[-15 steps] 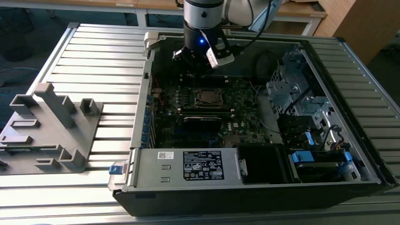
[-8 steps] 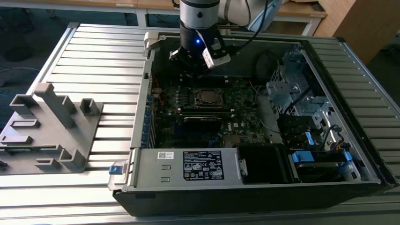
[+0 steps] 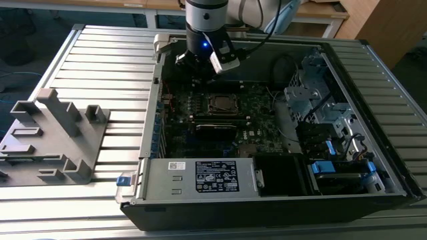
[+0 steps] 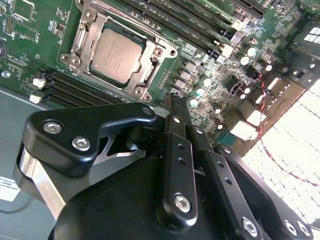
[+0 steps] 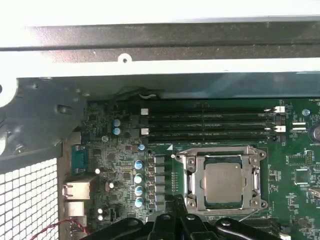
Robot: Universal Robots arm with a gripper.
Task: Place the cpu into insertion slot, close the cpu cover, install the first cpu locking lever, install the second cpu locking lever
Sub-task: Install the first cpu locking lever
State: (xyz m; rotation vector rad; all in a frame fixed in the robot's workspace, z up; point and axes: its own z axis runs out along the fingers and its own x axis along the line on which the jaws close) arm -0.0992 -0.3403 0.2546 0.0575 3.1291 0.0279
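Note:
The cpu [image 5: 223,183], a square chip with a dull silver top, lies flat in the insertion slot [image 4: 80,37] on the green motherboard, seen in both wrist views. The cpu cover [image 5: 191,175], a silver frame with a square window, lies down around the chip [image 4: 115,55]. Thin lever rods run along the frame's sides; whether they are latched I cannot tell. My gripper [image 4: 176,102] hovers above the board beside the socket, fingers together with nothing between them. In the exterior view the gripper [image 3: 203,75] hangs over the board just behind the socket [image 3: 222,103].
The open computer case [image 3: 150,125] lies on a slatted metal table. Memory slots [image 5: 210,125] run beside the socket. A power supply [image 3: 200,177] sits at the front and a drive cage [image 3: 320,105] at the exterior view's right. A grey fixture [image 3: 53,135] stands outside on the left.

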